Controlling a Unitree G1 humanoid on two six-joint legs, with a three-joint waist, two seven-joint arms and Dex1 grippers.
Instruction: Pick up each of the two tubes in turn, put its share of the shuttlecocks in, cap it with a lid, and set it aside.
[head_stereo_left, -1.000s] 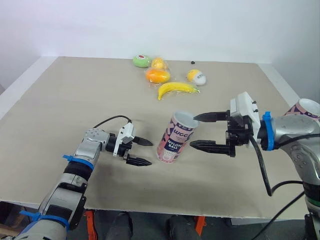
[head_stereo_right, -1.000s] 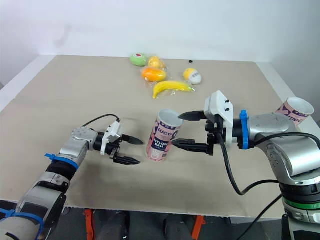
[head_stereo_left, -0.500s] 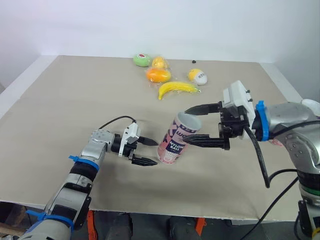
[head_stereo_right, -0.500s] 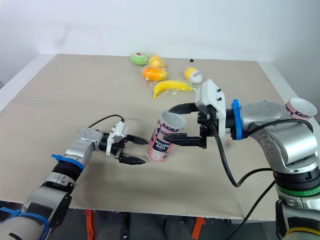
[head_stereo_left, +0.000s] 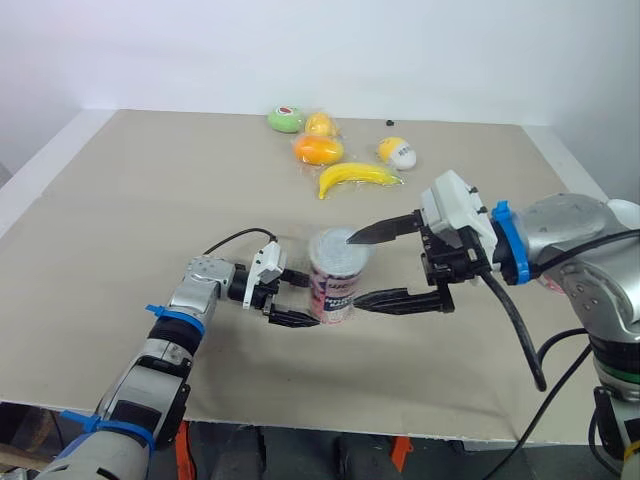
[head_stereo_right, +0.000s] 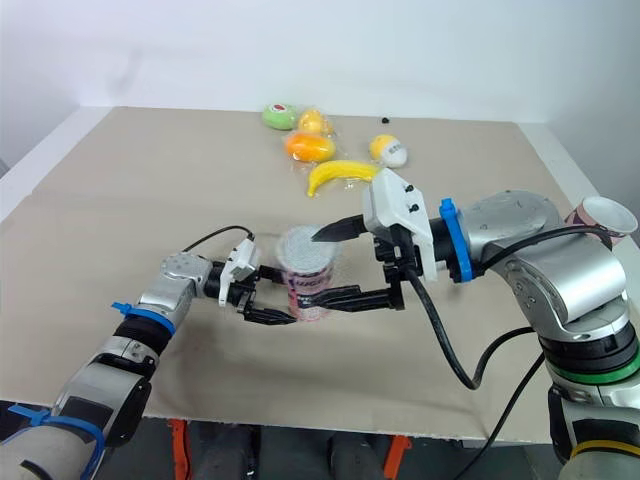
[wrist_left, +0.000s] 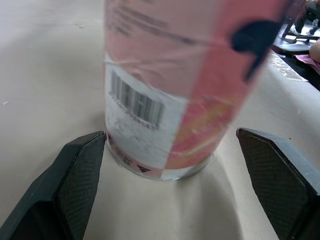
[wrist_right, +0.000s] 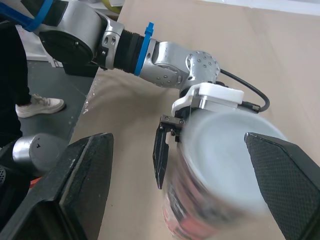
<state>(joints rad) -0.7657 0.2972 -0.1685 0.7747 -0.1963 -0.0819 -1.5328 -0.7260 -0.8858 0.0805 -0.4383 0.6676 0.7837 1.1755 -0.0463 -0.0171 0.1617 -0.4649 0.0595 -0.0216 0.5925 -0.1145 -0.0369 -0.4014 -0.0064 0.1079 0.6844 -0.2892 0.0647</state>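
1. The table (head_stereo_left: 120, 220) is a big beige slab, and everything else sits on it.
2. In the right wrist view, a person's dark trouser leg (wrist_right: 10, 75) and white shoe (wrist_right: 37, 106) are down on the floor, off the table's edge.
3. The right gripper (head_stereo_left: 354, 270) reaches in from the robot's right. Its fingers are spread wide with the tube between them, one tip up by the rim and the other low on the near side. It's hard to say whether either one is actually touching.
4. The left gripper (head_stereo_left: 298, 299) comes in low from the left, also spread apart, straddling the tube's foot. In the left wrist view one finger (wrist_left: 82, 170) is right up against the base, and the other finger (wrist_left: 272, 170) stands clear of it.
5. The tube (head_stereo_left: 336, 278) is pink and white with a barcode. It stands about upright near the front middle of the table, boxed in by both grippers. The top is too blurry to tell whether it's open or capped.
6. The second tube (head_stereo_right: 603, 213) is at the far right edge, mostly hidden behind the right arm, with its white rim open.
7. The banana (head_stereo_left: 357, 178) lies on the table beyond the tube.
8. Further back there's an orange fruit (head_stereo_left: 316, 150) with a yellow fruit (head_stereo_left: 320, 125) just behind it. A green fruit (head_stereo_left: 285, 120) sits to their left, and a yellow-white fruit (head_stereo_left: 396, 152) is just past the banana's right end.
9. A tiny black speck (head_stereo_left: 389, 123) sits near the table's far edge.
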